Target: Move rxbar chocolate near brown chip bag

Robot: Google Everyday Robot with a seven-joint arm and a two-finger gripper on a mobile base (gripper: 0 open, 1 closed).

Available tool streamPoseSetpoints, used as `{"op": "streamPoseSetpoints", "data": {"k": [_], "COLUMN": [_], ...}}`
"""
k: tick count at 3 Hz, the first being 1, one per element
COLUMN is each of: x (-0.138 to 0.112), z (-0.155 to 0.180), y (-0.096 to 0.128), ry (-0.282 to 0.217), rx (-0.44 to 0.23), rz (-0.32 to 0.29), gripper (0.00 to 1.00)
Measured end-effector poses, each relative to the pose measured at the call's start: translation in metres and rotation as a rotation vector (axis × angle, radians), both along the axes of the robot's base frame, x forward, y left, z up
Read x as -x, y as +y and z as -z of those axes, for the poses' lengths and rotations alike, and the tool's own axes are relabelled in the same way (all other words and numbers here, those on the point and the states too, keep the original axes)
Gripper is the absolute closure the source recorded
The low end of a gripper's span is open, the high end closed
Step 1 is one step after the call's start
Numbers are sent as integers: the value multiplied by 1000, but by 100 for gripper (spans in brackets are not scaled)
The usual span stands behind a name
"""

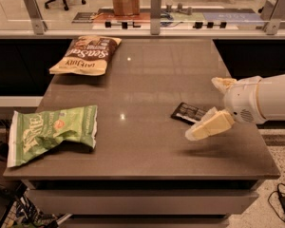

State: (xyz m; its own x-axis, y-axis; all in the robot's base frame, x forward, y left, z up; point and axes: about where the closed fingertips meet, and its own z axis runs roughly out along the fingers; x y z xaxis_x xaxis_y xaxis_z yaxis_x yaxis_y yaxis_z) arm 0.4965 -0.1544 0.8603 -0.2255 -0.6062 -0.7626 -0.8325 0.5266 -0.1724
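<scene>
The rxbar chocolate (187, 112) is a small flat black bar lying on the grey table (147, 84), right of the middle. The brown chip bag (88, 54) lies at the table's far left corner, brown and tan with white lettering. My gripper (203, 109) comes in from the right on a white arm. Its two cream fingers are spread apart, one (210, 126) just in front of the bar's right end and one (222, 83) behind it. It holds nothing.
A green and white chip bag (52, 129) lies at the table's near left edge. A glass barrier with metal posts (155, 6) runs behind the table. Cables lie on the floor at the lower right (282, 201).
</scene>
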Motion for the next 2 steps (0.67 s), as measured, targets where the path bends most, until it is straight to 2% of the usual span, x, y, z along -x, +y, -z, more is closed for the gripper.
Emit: {"op": "streamPoseSetpoints", "data": {"k": [1, 2], "x": [-3, 3], "z": [15, 34], "y": [14, 18], "ry": [5, 36], "rx": [-62, -95], "rz": [-5, 2], "gripper": [0, 0]}}
